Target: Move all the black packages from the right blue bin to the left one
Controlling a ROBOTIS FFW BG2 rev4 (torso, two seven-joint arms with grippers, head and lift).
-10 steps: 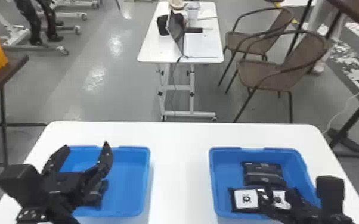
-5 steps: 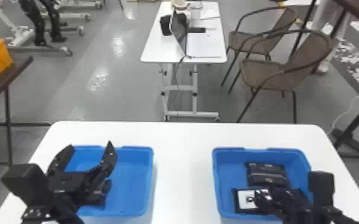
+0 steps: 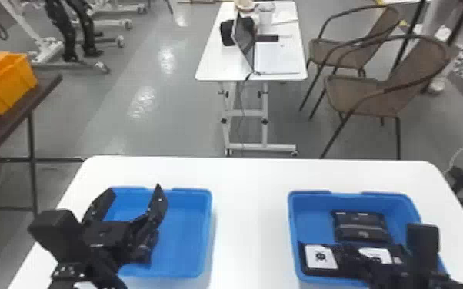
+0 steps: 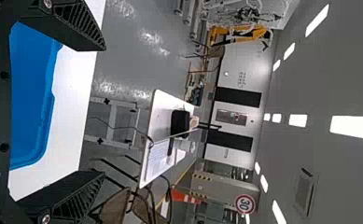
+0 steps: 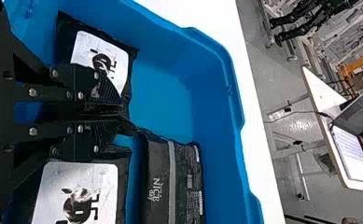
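While the transfer is being worked through, at least three black packages [image 3: 362, 228] are being held in the right blue bin [image 3: 311, 226], beyond and on both sides of the right claw [image 5: 118, 111], and are awaiting removal. Its fingers are being set close together; whether film is being pinched cannot be told. Above the left bin [image 3: 188, 246], the left claw [image 3: 135, 188] is being held wide; no finished transfer can be confirmed beneath it. Compared with the earlier frames, the leftmost labelled package [image 3: 320, 256] and right claw are being shifted towards the left bin's side.
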